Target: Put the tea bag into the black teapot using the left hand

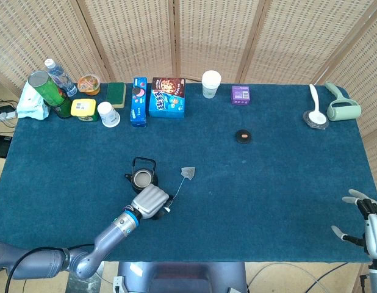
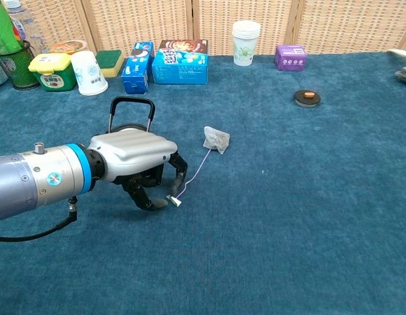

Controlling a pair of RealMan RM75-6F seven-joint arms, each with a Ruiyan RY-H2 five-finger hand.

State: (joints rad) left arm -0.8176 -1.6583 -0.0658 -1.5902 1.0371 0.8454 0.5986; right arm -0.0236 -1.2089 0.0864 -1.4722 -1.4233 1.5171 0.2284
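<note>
Tea bag lies beyond left hand — fingertips seemingly touching its tag.

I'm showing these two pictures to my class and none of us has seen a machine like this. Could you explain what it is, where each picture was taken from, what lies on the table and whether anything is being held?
This is a two-armed robot with human-like hands, steered by a person. One picture looks down from its head, the other looks forward from its chest.

On the blue table stand a black teapot with its lid off and, beside it, a tea bag whose string runs to a small tag. Snack boxes, cups and bottles line the far edge.

The left hand sits in front of the teapot, fingers curled down around the tag. They seem to be at the tag, but I cannot tell whether they have pinched it. The bag itself lies on the cloth. The right hand waits at the table's near right corner, fingers spread, holding nothing.
</note>
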